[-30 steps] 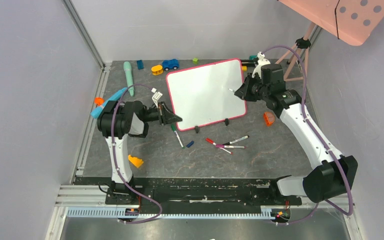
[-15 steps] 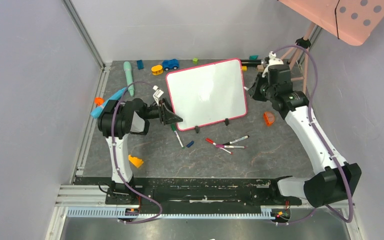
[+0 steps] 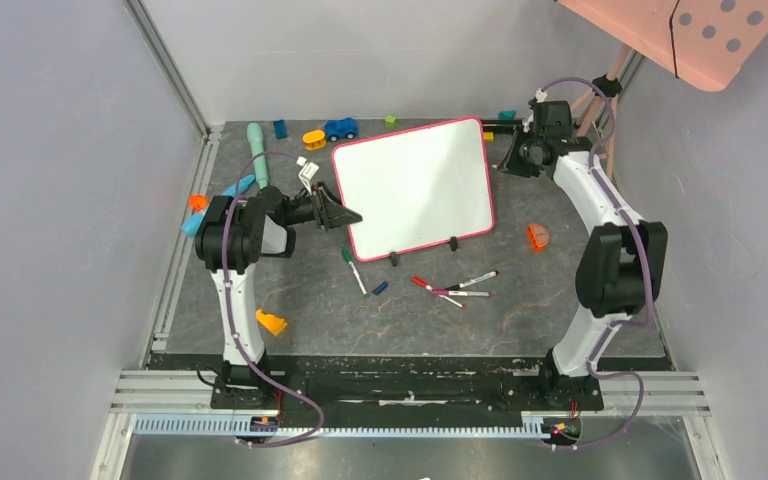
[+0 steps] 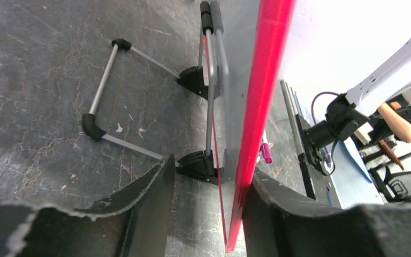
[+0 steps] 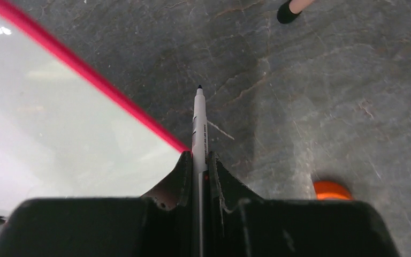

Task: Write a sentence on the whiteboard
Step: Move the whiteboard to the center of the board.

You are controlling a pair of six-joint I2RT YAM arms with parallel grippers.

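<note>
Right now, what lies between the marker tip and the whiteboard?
Only bare table, per the right wrist view: the marker in the right gripper is off the whiteboard.

Before me the whiteboard point(image 3: 415, 190), glossy white in a pink-red frame, leans back on two black feet point(image 3: 393, 259) on the table point(image 3: 520, 310).

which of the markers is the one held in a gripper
The white marker with its dark tip bared, clamped in the right gripper off the corner of the whiteboard. The green-capped marker and the crossed bunch lie loose on the table.
</note>
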